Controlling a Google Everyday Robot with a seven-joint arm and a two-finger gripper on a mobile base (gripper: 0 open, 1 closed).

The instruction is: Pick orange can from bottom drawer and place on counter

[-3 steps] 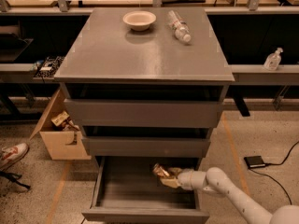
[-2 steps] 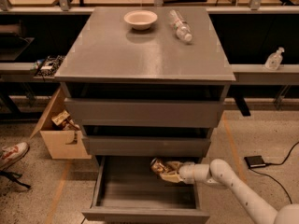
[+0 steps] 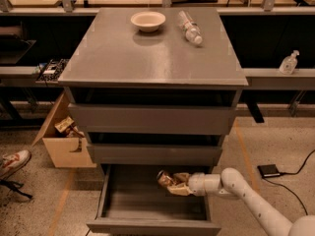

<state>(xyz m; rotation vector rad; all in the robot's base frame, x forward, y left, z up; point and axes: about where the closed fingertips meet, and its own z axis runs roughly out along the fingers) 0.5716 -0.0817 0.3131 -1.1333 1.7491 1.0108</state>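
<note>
Reaching in from 4 o'clock, the white arm (image 3: 248, 196) puts the gripper (image 3: 175, 186) inside the open bottom drawer (image 3: 147, 225), toward the drawer's back right, at about 1 o'clock of its floor. The gripper is clenched around the orange can (image 3: 164, 178), which lies tilted in its grasp with one silver end pointing to 10 o'clock. The can appears lifted slightly off the drawer floor, though contact underneath cannot be told for sure. The drawer is pulled well out toward 6 o'clock, below the two wider grey drawer fronts (image 3: 151, 120).

Above them the counter (image 3: 147, 63) carries a pale bowl (image 3: 148, 20) at its 12 o'clock edge and a clear plastic bottle (image 3: 190, 27) lying on its side at 1 o'clock, just beside the bowl but apart from it.

At 9 o'clock of the cabinet an open cardboard box (image 3: 63, 146) leans on the floor, with a shoe (image 3: 12, 162) farther out. A small black pad (image 3: 269, 170) with a cable lies on the floor at 3 o'clock, and a pump bottle (image 3: 288, 63) stands on the shelf at 2 o'clock
</note>
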